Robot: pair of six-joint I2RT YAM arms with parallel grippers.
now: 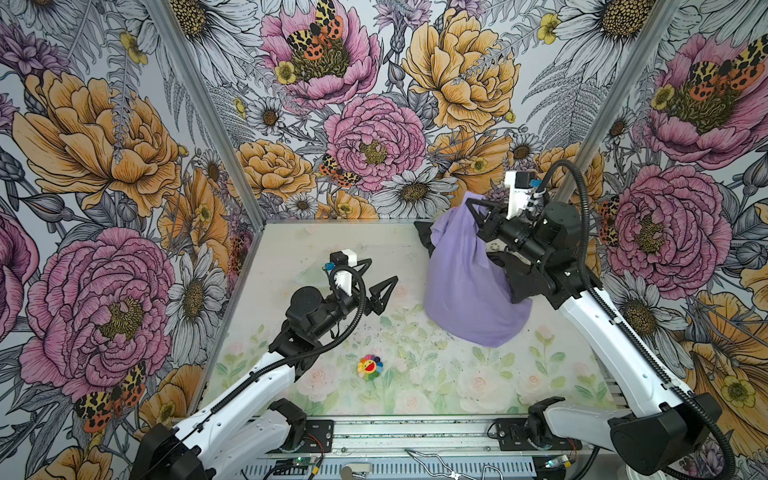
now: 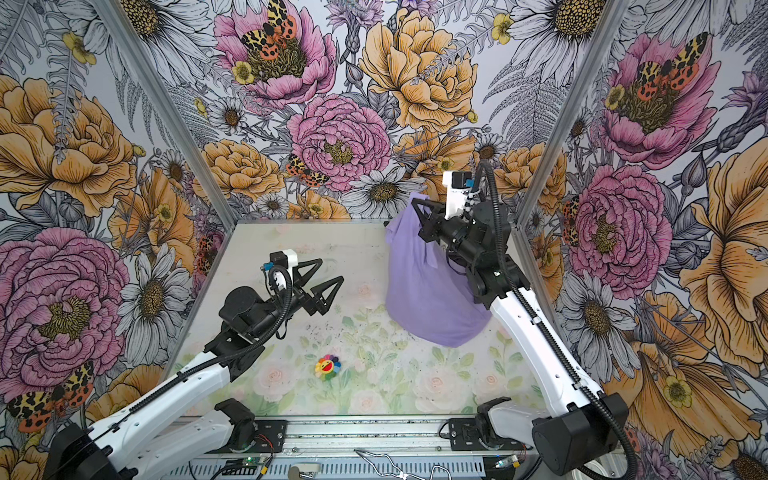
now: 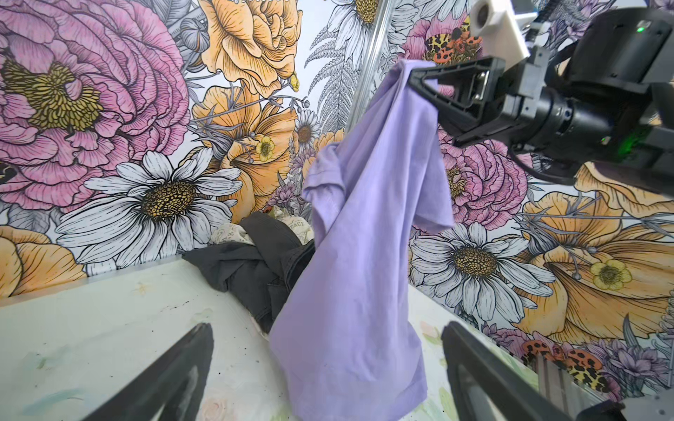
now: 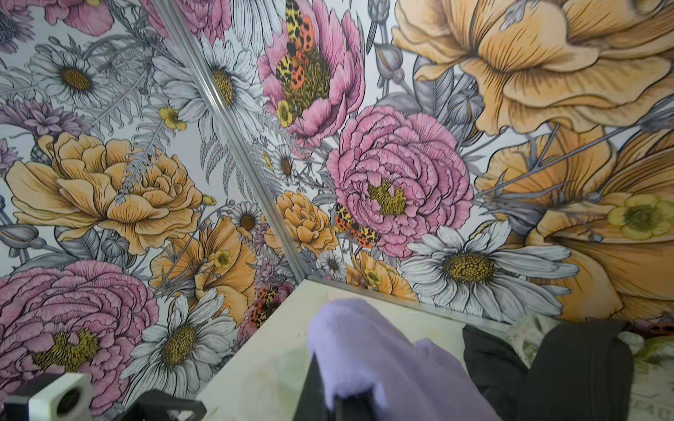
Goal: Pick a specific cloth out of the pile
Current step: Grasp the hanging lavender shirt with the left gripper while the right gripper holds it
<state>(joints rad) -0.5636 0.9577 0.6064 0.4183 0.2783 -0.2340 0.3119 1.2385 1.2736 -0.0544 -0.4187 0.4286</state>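
- A metal rail point(image 1: 415, 432) runs along the front edge, nearer to us than the flower toy point(image 1: 370, 366) point(image 2: 327, 365).
- The flower toy is small, with rainbow petals and a smiling face. It lies alone on the pale painted surface point(image 1: 457, 374) point(image 2: 395, 382).
- The left arm point(image 1: 249, 382) comes in from the front, left of the toy. Its jaws hang above the surface just behind the toy. They are wide apart and hold nothing.
- In the left wrist view, the two dark fingers point(image 3: 175, 371) sit one on each side of the cloth's low end, apart from it.
- The cloth point(image 1: 461, 282) point(image 2: 419, 286) point(image 3: 357, 255) point(image 4: 364, 350) is plain and purple. It is behind the toy and to its right, well apart from it. It hangs down from its top tip, and its wide low end is down by the surface. I cannot tell if it touches.
- The right arm point(image 1: 615, 345) reaches in from the toy's right side. Its jaws are pressed together on the top tip of the cloth, high up and farther back than the toy.
- A black garment point(image 3: 251, 269) point(image 4: 569, 364) lies bunched on the surface, farther back from the toy than the cloth, partly hidden behind it.
- A cream printed cloth point(image 3: 228, 233) peeks out behind the black garment.
- The flower wall point(image 1: 374, 124) stands farthest back from the toy.
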